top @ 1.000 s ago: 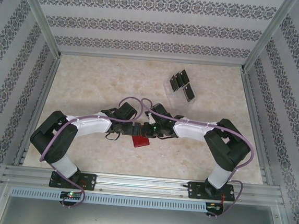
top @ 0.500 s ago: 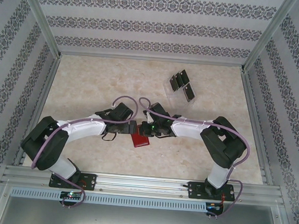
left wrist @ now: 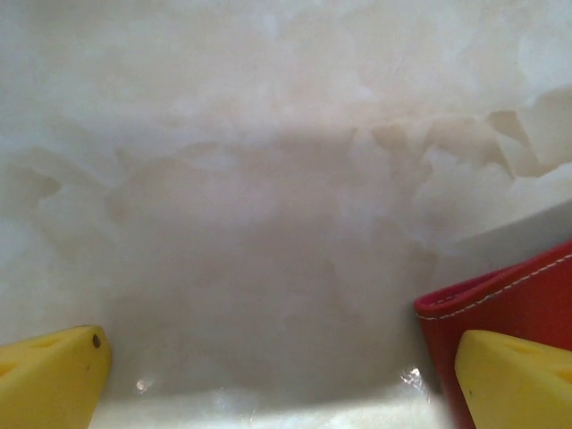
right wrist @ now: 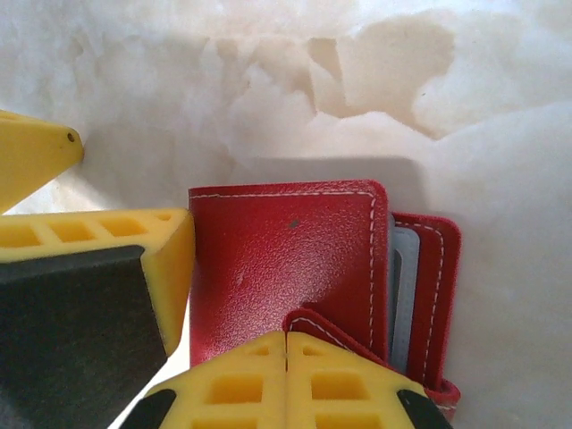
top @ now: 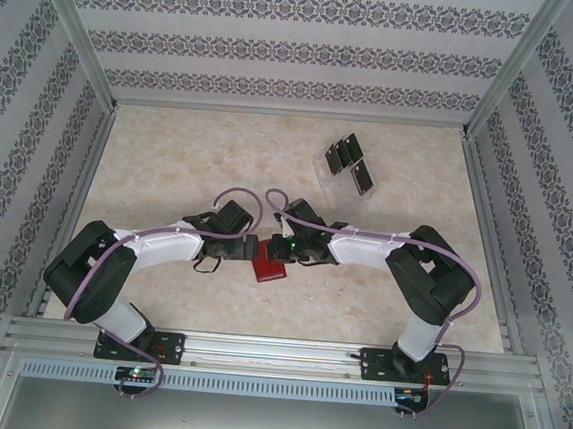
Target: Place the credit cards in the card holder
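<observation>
Table (top: pixel 171 154); left arm (top: pixel 153 245) folded back; card holder (right wrist: pixel 286 259) unmoved.

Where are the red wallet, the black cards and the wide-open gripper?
red wallet (right wrist: pixel 286 268): right wrist view, on the middle of its front cover.
black cards (top: pixel 363 178): top view, on the rightmost card.
left gripper (left wrist: pixel 281 366): left wrist view, midway between its two open yellow fingertips.
</observation>
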Tool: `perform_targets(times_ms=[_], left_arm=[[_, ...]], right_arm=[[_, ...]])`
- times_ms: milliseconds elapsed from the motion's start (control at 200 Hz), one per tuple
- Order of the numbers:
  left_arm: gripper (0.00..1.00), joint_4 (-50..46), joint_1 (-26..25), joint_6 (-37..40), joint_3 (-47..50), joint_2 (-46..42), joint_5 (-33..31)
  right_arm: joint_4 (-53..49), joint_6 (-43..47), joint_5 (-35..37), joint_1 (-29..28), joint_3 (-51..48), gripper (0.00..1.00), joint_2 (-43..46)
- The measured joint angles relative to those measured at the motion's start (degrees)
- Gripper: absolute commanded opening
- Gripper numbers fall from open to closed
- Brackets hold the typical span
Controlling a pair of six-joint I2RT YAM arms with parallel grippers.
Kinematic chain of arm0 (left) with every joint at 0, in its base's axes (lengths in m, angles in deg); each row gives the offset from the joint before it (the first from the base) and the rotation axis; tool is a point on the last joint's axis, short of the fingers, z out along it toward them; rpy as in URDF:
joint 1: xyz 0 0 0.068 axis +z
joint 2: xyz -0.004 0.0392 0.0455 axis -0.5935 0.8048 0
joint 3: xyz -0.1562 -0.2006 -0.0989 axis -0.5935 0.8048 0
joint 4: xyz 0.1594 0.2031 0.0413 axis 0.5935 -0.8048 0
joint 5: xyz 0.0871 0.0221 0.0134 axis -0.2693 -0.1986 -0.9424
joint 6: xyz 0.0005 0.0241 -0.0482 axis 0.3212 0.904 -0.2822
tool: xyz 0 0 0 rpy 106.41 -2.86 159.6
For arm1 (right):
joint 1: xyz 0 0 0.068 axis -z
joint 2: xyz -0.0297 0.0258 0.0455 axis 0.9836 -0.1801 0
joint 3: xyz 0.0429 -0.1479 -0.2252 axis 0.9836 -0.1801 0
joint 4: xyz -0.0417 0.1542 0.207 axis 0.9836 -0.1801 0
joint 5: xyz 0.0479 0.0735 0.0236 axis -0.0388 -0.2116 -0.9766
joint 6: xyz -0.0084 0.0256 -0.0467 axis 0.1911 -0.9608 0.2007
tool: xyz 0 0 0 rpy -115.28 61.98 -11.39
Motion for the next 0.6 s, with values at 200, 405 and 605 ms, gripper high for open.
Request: perform_targets(times_ms=[200, 405, 605], left_arm=[[1.0, -0.4, 0.0, 0.3, -0.7, 0.7, 0.0], [1.0, -0.6, 0.0, 0.4, -0.9, 1.1, -0.1], [1.0, -0.9, 0.0, 0.5, -1.2, 1.5, -0.2]], right_arm=[[-0.4, 0.1, 0.0, 0.0, -0.3, 0.0, 0.6], [-1.4, 0.3, 0.0, -0.3, -0.4, 0.0, 1.0], [-1.6, 0.8, 0.0, -0.9, -0.4, 0.0, 1.0]])
